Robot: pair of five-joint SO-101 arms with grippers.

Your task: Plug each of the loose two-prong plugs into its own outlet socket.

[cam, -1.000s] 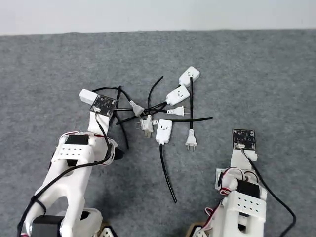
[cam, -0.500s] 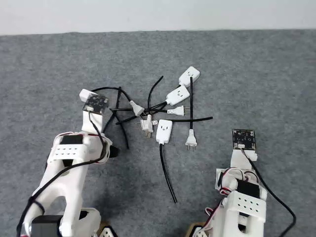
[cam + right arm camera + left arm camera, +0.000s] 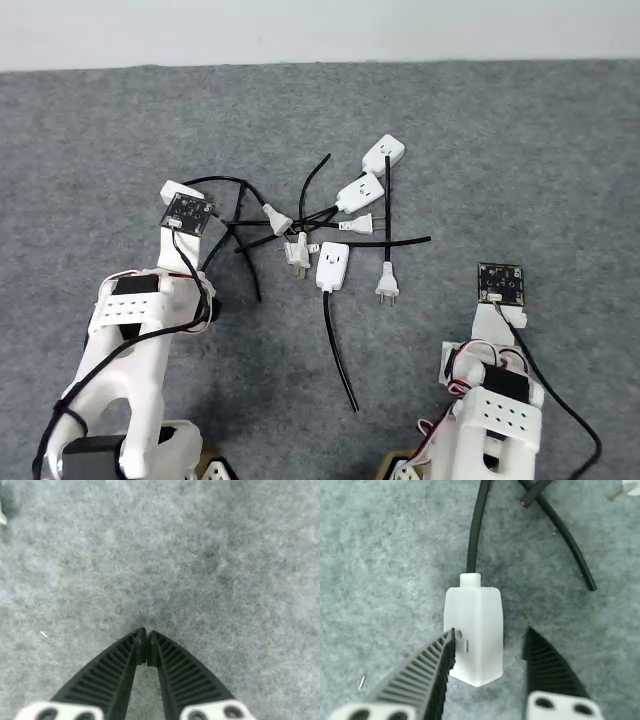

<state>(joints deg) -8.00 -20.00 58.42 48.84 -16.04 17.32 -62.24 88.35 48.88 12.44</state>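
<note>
Grey carpet covered the bench (image 3: 520,130). At its eight to nine o'clock, the left gripper (image 3: 490,632) held its fingers partly open astride a white outlet socket (image 3: 475,630), one finger touching its side. Loose two-prong plugs (image 3: 387,285) and other sockets (image 3: 332,266) lay mid-bench among black cords. Near three o'clock, the right gripper (image 3: 146,647) kept its fingers pressed together on nothing.

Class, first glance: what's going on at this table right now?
The left gripper sits with open fingers either side of a white outlet socket on the grey carpet, not closed on it. The right gripper is shut over bare carpet. Loose plugs and other sockets lie tangled mid-table, apparently unplugged.
</note>
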